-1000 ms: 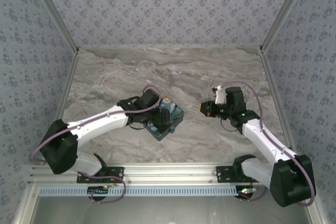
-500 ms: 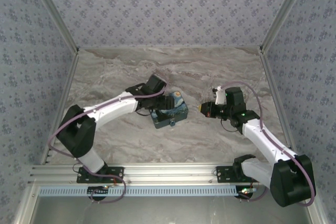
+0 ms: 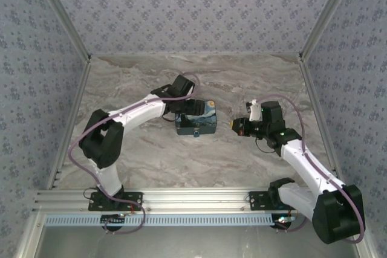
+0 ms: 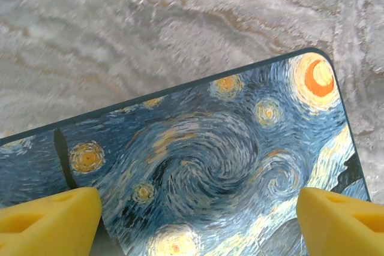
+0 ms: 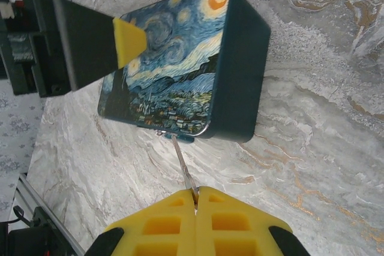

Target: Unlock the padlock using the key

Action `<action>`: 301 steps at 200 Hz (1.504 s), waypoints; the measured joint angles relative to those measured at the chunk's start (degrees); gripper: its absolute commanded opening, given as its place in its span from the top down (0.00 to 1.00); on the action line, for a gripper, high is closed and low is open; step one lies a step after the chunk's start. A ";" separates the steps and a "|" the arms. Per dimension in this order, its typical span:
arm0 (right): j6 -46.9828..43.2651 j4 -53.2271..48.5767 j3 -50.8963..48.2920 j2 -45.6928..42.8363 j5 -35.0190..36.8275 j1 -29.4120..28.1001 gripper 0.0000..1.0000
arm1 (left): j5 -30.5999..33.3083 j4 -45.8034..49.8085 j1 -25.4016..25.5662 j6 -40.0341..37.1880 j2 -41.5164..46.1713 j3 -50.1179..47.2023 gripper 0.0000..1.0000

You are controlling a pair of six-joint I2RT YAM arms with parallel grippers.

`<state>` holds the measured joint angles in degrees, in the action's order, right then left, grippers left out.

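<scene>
our right tool [image 5: 196,199] is clamped on the key [image 5: 182,165], which points straight at the padlock [image 5: 182,138] just ahead. our left tool [image 4: 198,214] is apart over the box [image 4: 204,142].

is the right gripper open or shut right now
Shut: the right gripper has its yellow fingers pressed together on the key, which sticks out toward the box.

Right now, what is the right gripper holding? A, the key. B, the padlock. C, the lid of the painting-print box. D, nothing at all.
A: in the right wrist view, the right gripper is shut on the key, whose thin silvery blade sticks out from between the yellow fingers toward the front of the painting-print box.
</scene>
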<state>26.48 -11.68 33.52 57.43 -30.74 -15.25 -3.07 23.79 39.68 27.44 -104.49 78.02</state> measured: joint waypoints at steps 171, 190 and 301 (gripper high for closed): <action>0.07 -0.50 -2.27 -1.64 1.01 -0.07 0.99 | -6.88 -8.24 -3.34 -7.54 -0.63 6.54 0.07; 0.28 -0.37 -2.93 -1.64 1.01 -0.35 0.99 | -6.08 -12.24 -4.44 -7.45 7.87 -0.15 0.04; 3.74 6.25 -3.43 2.08 -2.40 -2.21 0.99 | -6.54 -33.68 -4.09 3.43 33.44 -42.21 0.03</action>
<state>30.22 -5.43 30.09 59.51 -33.15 -17.45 -9.61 -9.89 35.59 30.87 -71.05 35.81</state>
